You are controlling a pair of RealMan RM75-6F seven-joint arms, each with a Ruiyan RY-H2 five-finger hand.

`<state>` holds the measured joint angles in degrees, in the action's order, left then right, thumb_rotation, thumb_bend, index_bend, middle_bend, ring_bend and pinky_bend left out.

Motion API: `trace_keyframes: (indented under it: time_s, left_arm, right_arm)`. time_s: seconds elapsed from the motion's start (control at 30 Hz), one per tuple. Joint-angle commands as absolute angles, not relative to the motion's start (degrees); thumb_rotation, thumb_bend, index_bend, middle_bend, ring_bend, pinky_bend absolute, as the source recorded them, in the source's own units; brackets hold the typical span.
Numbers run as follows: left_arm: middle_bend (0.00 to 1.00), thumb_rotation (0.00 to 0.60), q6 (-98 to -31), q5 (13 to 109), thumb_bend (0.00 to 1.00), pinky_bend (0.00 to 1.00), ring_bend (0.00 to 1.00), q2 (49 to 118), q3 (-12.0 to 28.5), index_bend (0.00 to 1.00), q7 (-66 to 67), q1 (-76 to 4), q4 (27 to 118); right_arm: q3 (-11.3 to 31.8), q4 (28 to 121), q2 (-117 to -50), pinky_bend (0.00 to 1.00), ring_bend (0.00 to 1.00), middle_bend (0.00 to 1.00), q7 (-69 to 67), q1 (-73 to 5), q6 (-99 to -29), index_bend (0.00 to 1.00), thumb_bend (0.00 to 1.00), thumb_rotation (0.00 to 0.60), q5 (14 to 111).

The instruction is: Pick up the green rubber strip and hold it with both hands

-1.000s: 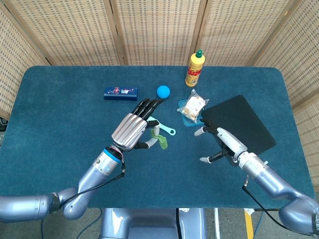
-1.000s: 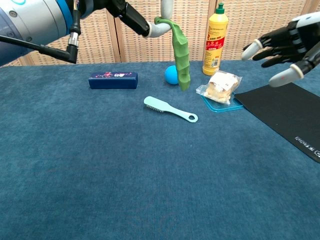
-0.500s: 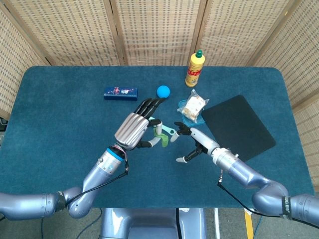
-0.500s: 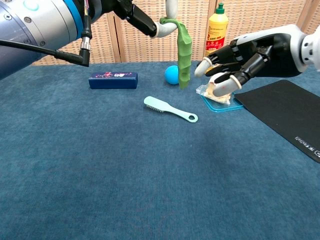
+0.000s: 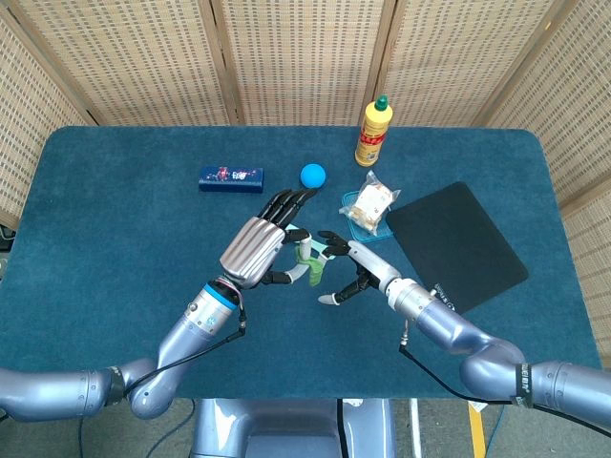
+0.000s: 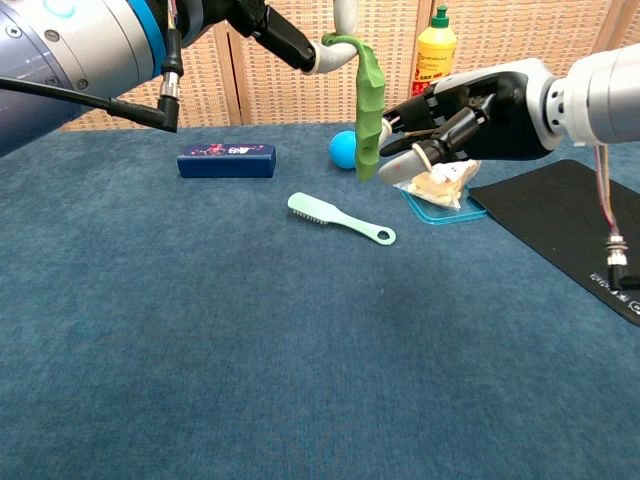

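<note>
My left hand (image 5: pixel 258 248) is raised above the table and pinches the top end of the green rubber strip (image 5: pixel 307 267). In the chest view the left hand (image 6: pixel 275 35) is at the top, and the strip (image 6: pixel 368 100) hangs straight down from it. My right hand (image 5: pixel 348 267) is just to the right of the strip. Seen from the chest, the right hand (image 6: pixel 450 120) has its fingers spread. The fingertips (image 6: pixel 386 126) are right at the strip's lower half, and they are not closed around it.
A mint brush (image 6: pixel 340 220) lies on the blue cloth under the strip. Behind are a blue ball (image 5: pixel 312 175), a dark blue box (image 5: pixel 231 178) and a yellow bottle (image 5: pixel 373 134). A bagged snack (image 5: pixel 370 202) on a blue tray sits beside a black mat (image 5: pixel 456 243).
My right hand has swept left from the black mat to the hanging strip. My left hand has held the strip nearly still.
</note>
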<state>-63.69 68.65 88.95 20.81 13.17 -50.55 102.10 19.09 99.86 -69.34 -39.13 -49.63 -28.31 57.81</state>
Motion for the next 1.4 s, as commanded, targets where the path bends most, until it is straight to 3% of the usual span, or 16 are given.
trace_keyframes:
  time_s: [0.03,0.37,0.53,0.8,1.4]
  left_arm:
    - [0.0,0.6,-63.65,68.63,0.86,0.0,0.0,89.08,20.76,0.76,13.01,-50.71,101.84]
    - [0.0,0.6,-63.79,68.6,0.86,0.0,0.0,88.77,20.37,0.76,12.33,-50.75,101.58]
    - [0.0,0.6,-63.93,68.62,0.86,0.0,0.0,88.98,20.24,0.76,11.99,-50.83,101.48]
    - [0.0,0.6,-64.26,68.61,0.86,0.0,0.0,89.21,20.1,0.76,11.91,-50.96,101.04]
    - [0.0,0.6,-65.85,68.32,0.86,0.0,0.0,86.46,19.2,0.77,10.86,-48.65,98.35]
  right_arm:
    - [19.36,99.45,-69.79,0.0,0.0,0.0,-39.22,-49.64,-28.07,0.58,0.32,0.6,57.68]
    - [20.12,98.34,-70.13,0.0,0.0,0.0,-39.35,-48.82,-27.21,0.6,0.36,0.6,57.58]
    - [20.53,98.67,-70.03,0.0,0.0,0.0,-39.55,-48.36,-26.83,0.67,0.38,0.6,57.63]
    - [20.62,98.82,-70.25,0.0,0.0,0.02,-38.75,-47.85,-26.67,0.77,0.51,0.6,57.88]
    - [20.69,99.5,-68.68,0.0,0.0,0.06,-36.49,-45.23,-30.14,0.89,0.55,0.6,57.76]
